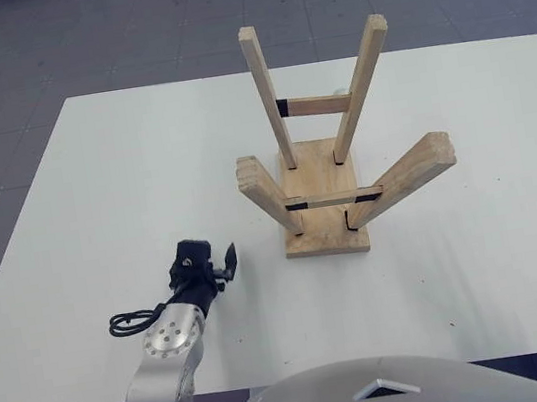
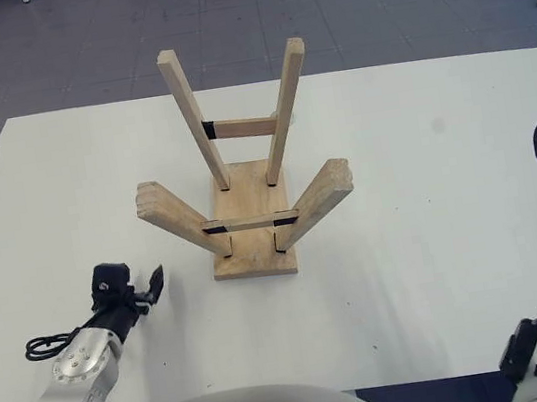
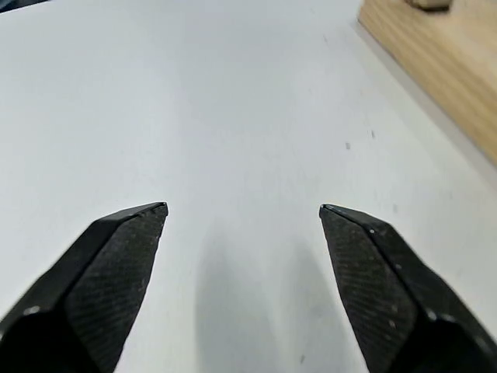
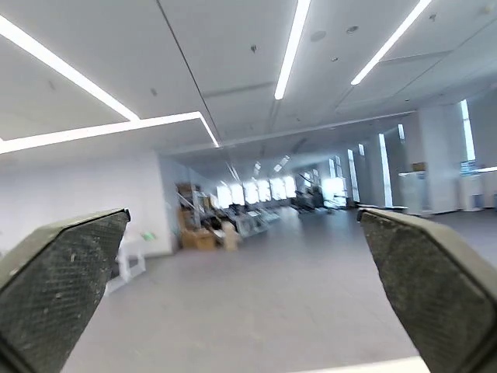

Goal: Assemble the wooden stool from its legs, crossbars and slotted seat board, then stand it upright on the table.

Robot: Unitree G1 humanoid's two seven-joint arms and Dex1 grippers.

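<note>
**Stool upside down, both grippers open**

The stool (image 1: 319, 188) sits inverted mid-counter (image 1: 104, 185). Its seat board (image 1: 322, 235) lies flat, and the four legs (image 1: 267, 95) point up, joined in pairs by crossbars (image 1: 318, 105). The left gripper (image 3: 243, 208) hangs open and empty just over the counter, near the board's front-left corner, not touching it. The right gripper (image 4: 242, 212) is open and empty, aimed into the room.
</note>
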